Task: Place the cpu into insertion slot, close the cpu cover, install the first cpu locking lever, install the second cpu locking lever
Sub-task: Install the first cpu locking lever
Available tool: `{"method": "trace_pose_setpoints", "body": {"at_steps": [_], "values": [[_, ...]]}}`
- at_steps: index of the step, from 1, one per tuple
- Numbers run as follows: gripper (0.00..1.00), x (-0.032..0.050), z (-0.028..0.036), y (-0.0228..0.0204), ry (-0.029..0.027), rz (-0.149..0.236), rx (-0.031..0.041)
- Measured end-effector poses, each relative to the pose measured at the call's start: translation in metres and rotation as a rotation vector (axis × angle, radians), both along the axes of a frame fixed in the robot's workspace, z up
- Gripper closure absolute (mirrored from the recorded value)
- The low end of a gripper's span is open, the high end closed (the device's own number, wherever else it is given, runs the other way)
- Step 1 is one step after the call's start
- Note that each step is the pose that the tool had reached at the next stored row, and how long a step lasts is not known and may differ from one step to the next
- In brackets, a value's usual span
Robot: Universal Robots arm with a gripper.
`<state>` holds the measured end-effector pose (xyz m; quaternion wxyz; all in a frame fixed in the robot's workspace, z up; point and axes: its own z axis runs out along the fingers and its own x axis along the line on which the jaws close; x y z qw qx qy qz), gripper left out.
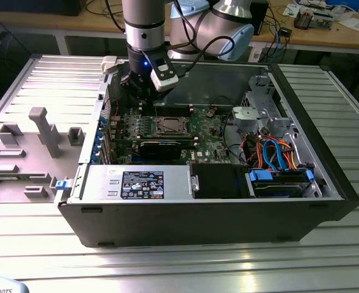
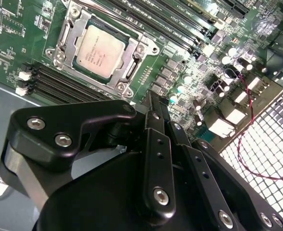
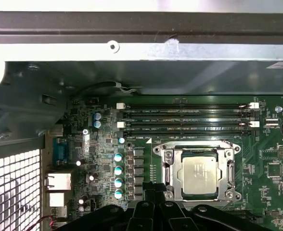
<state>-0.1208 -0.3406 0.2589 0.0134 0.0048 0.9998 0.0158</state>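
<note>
CPU (image 3: 199,171), its silver top facing up, sat in the insertion slot (image 1: 170,126) near the middle of the green motherboard (image 3: 108,159). The board lay inside an open computer case (image 1: 198,213) on a ribbed metal bench (image 1: 167,268). The CPU cover (image 3: 177,168), a thin silver frame, lay flat around the edges of the CPU, whose metal top showed through the window in both wrist views. The robot's black claw (image 1: 144,105) hung above the board, just to the exterior view's left of the insertion slot and slightly to the far side, apart from the CPU cover. Its fingers (image 2: 157,144) were drawn together side by side and gripped nothing. Long black memory slots (image 3: 187,118) ran alongside the insertion slot, and a long black card (image 1: 161,146) stood on its near side. Blue and orange cables (image 1: 277,152) bunched at the case's end on the exterior view's right. Grey plastic fixtures (image 1: 45,131) stood on the bench to the exterior view's left of the case.
</note>
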Motion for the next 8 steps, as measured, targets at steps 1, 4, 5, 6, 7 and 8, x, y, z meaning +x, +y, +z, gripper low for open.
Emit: {"method": "trace_pose_setpoints", "body": {"at_steps": [1,4,5,6,7,8], "values": [[0.89,-0.0001,0.0,-0.0001,0.0001,0.0,-0.0001],[0.89,-0.0002,0.0,-0.0001,0.0,0.0,0.0],[0.89,-0.0003,0.0,0.0,0.0001,0.0,0.0],[0.89,-0.0003,0.0,0.0,0.0001,0.0,0.0],[0.89,-0.0003,0.0,-0.0001,0.0001,0.0,-0.0001],[0.89,-0.0003,0.0,0.0,0.0,0.0,0.0]]}}
